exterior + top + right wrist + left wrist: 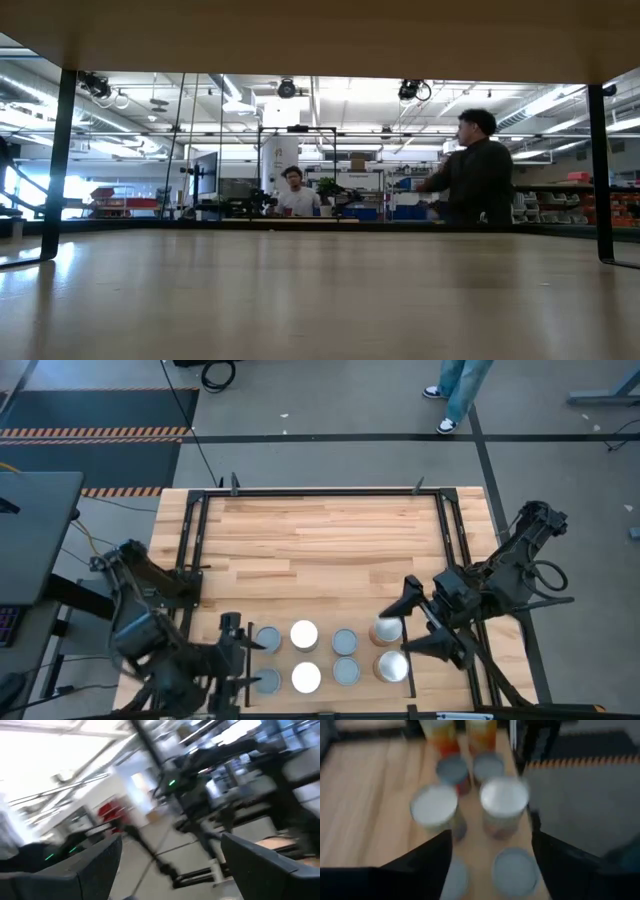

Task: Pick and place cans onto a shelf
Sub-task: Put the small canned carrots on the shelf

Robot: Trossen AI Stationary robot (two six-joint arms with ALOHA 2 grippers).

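Observation:
Several cans stand upright in two rows on the shelf (320,550), a light-wood panel between black rails, near its front edge. Two are white-topped (303,634) (305,677), others grey-topped (344,641), and two at the right have tan sides (385,630). My left gripper (238,655) hovers open at the left end of the rows. In its wrist view its fingers (427,862) frame the cans (503,795) from above without touching them. My right gripper (412,625) hangs open above the right end of the rows and holds nothing (170,850).
Black rails (190,560) (455,550) bound the shelf on the left, right and far sides. Bare wood (320,530) stretches from the cans to the far rail. A person (478,170) stands in the room beyond the table.

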